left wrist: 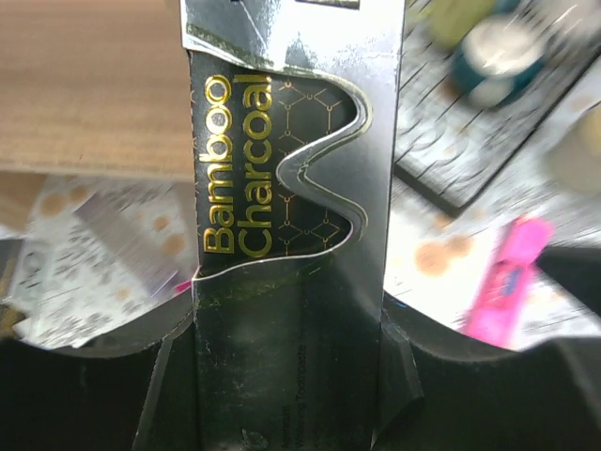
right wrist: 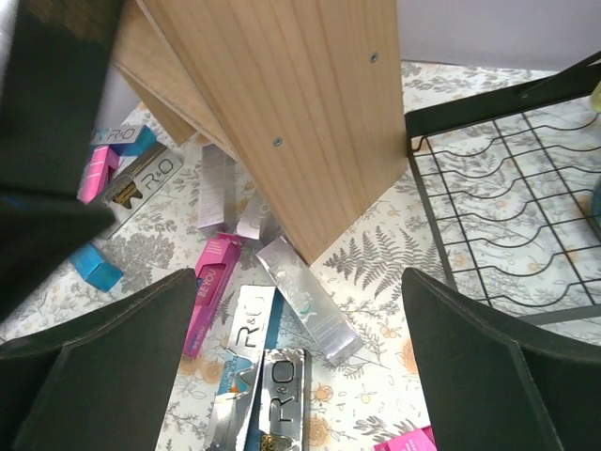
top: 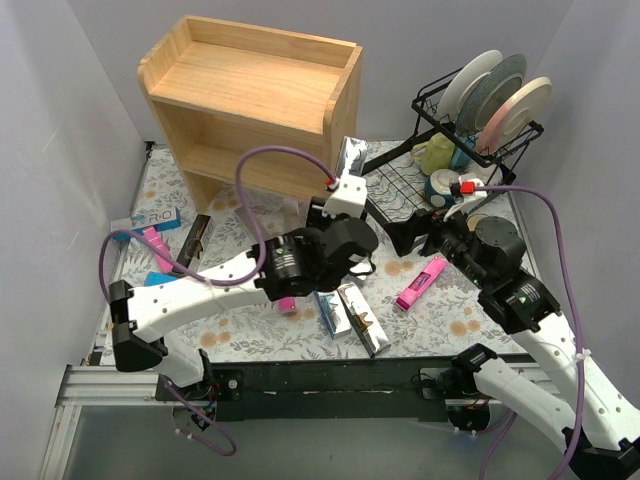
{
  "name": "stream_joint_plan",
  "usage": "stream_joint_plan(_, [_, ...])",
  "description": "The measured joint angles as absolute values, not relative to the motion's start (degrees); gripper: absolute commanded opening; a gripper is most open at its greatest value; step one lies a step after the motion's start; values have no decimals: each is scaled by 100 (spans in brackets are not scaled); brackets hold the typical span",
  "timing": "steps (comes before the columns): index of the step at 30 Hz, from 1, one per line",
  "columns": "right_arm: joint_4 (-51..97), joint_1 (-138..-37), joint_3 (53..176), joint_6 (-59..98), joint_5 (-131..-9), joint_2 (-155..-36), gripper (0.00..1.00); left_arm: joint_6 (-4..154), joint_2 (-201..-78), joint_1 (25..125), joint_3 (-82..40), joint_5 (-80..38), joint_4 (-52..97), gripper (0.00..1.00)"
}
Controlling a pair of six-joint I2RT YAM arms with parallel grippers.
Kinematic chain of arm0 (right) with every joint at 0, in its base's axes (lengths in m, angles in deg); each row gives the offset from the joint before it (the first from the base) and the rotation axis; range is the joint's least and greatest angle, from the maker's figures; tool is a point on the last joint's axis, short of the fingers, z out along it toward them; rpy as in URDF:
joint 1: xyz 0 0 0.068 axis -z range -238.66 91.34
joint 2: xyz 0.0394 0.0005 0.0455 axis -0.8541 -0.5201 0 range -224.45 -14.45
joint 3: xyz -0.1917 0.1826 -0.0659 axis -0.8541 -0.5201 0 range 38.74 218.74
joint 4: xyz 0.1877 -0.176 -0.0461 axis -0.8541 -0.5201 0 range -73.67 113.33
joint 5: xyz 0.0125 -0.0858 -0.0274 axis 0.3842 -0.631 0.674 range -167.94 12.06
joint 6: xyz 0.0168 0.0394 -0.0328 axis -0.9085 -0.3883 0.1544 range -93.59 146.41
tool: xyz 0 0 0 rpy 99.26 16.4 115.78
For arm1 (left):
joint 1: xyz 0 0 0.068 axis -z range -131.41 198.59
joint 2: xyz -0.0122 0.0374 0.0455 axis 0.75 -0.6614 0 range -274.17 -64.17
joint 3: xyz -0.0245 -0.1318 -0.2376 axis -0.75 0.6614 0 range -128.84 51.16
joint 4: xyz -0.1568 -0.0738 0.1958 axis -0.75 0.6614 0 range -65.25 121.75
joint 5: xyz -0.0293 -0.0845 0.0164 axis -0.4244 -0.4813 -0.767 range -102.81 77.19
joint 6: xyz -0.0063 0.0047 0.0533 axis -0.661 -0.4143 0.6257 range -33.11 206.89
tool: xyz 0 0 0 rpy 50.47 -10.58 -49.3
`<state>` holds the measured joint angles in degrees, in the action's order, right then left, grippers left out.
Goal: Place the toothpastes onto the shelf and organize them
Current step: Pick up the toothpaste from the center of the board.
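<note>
Two arms are out over the flowered worktop (top: 455,315). Left claw (left wrist: 286,376): narrow, clamped on a silver box with black-and-gold print (left wrist: 282,169), "Bamboo Charcoal" readable along its length. It is gripped near one end and the rest stands out past the fingers. Seen from above, this box is off the worktop, just beside the right side panel of the wooden shelf (top: 250,100), between the shelf and the black wire dish rack (top: 440,170). It is not on either level. Right claw (right wrist: 300,310): wide, holding nothing, hanging near the shelf's lower right corner in front of the dish rack. Below it a plain silver-grey box (right wrist: 305,296) lies flat, just beside the foot of the side panel. Other boxes lie flat on the worktop:
- A pink box (top: 420,283) right of centre, near the right arm.
- A blue-and-silver box (top: 328,312) and a second black-and-gold box (top: 365,322), side by side at the near edge.
- At far left, a lettered box (top: 155,217), a dark box (top: 195,240) and a second pink box (top: 157,245), close together.

Plates (top: 500,90) stand upright in the dish rack.
</note>
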<state>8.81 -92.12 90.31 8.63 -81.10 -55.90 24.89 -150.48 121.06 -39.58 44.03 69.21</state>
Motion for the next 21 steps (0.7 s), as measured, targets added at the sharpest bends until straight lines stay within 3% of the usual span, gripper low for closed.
stream_joint_plan(9, [656, -9212, 8878, 1187, -8532, -4943, 98, 2083, -13824, 11645, -3846, 3445, 6998, 20])
stream_joint_plan(21, [627, -9212, 8468, 1351, -8667, -4814, 97, 1661, -12731, 9544, -2131, 1808, 7713, 19])
